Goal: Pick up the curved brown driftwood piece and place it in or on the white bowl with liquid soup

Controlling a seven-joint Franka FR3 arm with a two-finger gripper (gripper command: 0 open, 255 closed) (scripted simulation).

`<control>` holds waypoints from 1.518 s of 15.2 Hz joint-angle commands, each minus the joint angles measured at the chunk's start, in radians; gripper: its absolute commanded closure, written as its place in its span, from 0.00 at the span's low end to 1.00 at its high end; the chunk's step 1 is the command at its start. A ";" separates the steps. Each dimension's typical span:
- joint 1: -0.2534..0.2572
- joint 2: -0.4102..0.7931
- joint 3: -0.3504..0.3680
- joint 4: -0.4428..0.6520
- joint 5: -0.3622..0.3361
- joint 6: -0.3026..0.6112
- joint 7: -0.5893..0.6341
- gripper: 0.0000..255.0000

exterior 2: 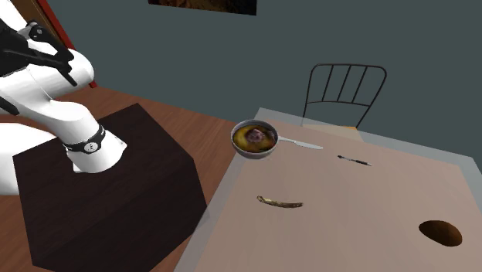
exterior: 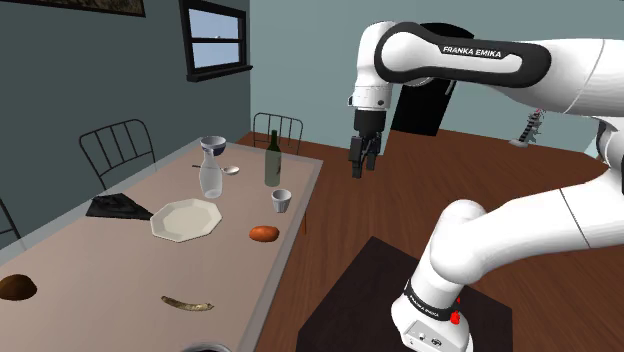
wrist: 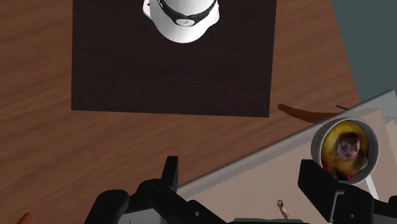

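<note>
The fingers point(wrist: 321, 184) are held apart, released, and nothing is grasped between them. The gripper point(exterior: 359, 166) is hung above the wooden floor point(exterior: 450, 170), just off the long edge of the table point(exterior 2: 371, 224) and well apart from the driftwood point(exterior 2: 280, 202).

The driftwood, curved and brown, is laid flat on the table near the edge facing the stand point(exterior 2: 108, 185). The bowl point(exterior 2: 255, 139) is set near it, not touching it, at the table's corner. It is white-rimmed and filled with yellowish soup, and a knife lies beside it.

Farther along the table are listed a plate point(exterior: 185, 220), a cup point(exterior: 281, 200), a bottle point(exterior: 272, 158) and a carafe point(exterior: 210, 170).
</note>
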 commanded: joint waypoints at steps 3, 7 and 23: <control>0.016 0.045 0.018 -0.019 0.012 0.067 -0.003 0.00; 0.046 0.150 0.054 -0.040 0.035 0.198 -0.009 0.00; 0.148 0.698 0.189 0.090 0.056 0.640 -0.014 0.00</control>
